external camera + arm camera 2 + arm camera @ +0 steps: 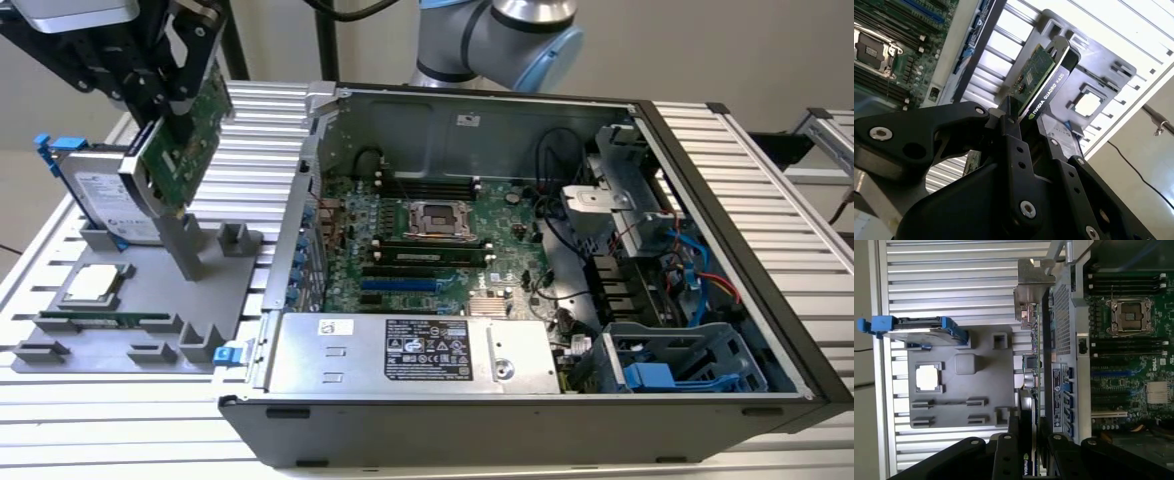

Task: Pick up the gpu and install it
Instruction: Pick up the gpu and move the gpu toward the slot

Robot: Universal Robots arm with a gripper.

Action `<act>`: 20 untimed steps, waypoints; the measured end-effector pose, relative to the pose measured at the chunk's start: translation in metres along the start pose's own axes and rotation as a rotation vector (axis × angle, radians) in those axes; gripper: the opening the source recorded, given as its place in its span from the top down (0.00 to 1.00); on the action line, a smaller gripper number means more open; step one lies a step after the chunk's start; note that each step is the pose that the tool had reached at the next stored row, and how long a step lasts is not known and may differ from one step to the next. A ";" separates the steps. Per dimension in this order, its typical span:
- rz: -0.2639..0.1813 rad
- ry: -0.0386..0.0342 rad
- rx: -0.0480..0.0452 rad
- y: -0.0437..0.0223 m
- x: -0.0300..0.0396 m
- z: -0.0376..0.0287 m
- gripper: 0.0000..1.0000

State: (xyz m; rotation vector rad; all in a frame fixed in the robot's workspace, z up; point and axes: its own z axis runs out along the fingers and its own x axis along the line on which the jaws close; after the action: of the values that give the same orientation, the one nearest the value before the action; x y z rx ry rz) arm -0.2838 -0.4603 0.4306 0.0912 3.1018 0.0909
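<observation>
The gpu, a green card with a black cooler, hangs tilted above the grey fixture plate, to the exterior view's left of the open computer case. Its silver bracket points sideways, toward the back of the exterior view. My gripper is shut on the card's upper end. In the second wrist view the black fingers clamp the gpu on both faces. In the first wrist view the gpu is seen edge-on beside the case wall, with its bracket at the far end and my gripper around it.
On the fixture plate stand a silver hard drive in a blue frame, a processor chip and a narrow memory stick. Inside the case lie the motherboard, a power supply and cables at the exterior view's right.
</observation>
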 end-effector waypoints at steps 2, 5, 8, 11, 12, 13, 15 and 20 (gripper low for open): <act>0.000 0.0000 0.0001 0.0001 -0.0015 0.0000 1.00; 0.000 0.0001 0.0001 0.0002 -0.0039 0.0001 1.00; 0.000 0.0000 0.0001 0.0004 -0.0061 0.0002 1.00; 0.000 0.0001 0.0001 0.0005 -0.0085 0.0003 1.00; 0.000 0.0000 0.0001 0.0005 -0.0093 0.0003 1.00; 0.000 0.0000 0.0000 0.0006 -0.0101 0.0004 1.00; 0.000 0.0000 0.0001 0.0007 -0.0117 0.0004 1.00; 0.000 0.0000 0.0000 0.0009 -0.0161 0.0006 1.00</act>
State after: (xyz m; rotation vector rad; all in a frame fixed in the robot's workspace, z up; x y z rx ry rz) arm -0.2677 -0.4603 0.4306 0.0913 3.1018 0.0909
